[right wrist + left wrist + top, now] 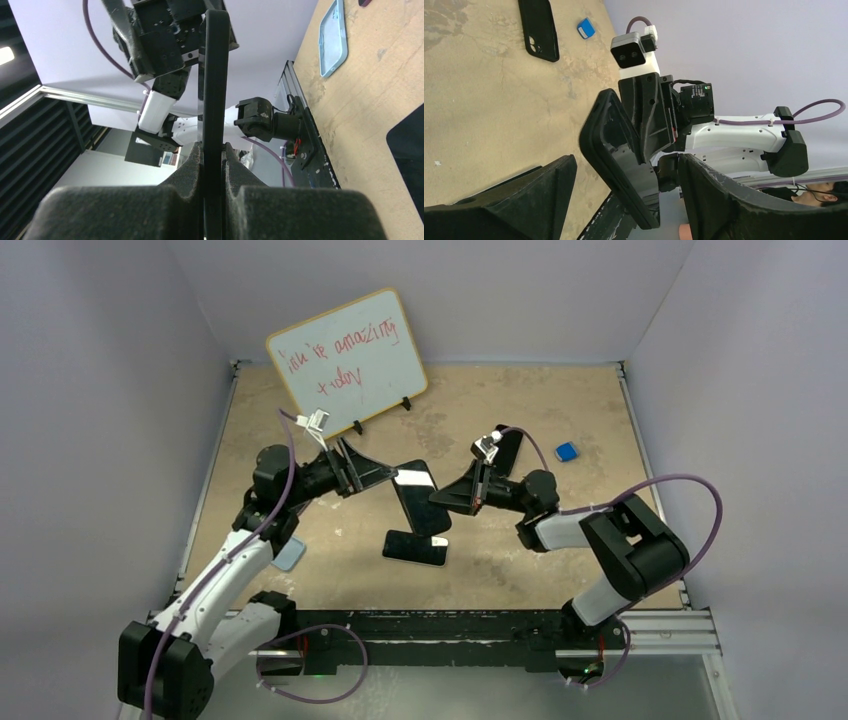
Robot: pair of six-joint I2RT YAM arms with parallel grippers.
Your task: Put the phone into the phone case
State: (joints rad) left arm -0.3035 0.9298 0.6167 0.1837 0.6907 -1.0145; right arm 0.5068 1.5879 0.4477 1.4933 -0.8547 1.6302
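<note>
While right gripper (445,498) jaws clamp phone edge-on, raised over table middle, left gripper (385,475) jaws gape wide astride phone's other end. Another phone flat beneath, toward near edge. Whiteboard (345,360) far-left corner.

The table (580,400) is sandy tan with darker mottled stains. The phone case (424,502) is plain black, and the phone (415,547) shows a black face with a white edge. A second phone (509,447) is black too. The whiteboard (350,365) is white with red handwriting and a light wooden-coloured frame. A small block (566,451) is bright blue; a tray (289,556) is pale blue (almost sky colour). The left arm (225,580) and the right arm (560,530) are white and black, with purple cables (700,500).
</note>
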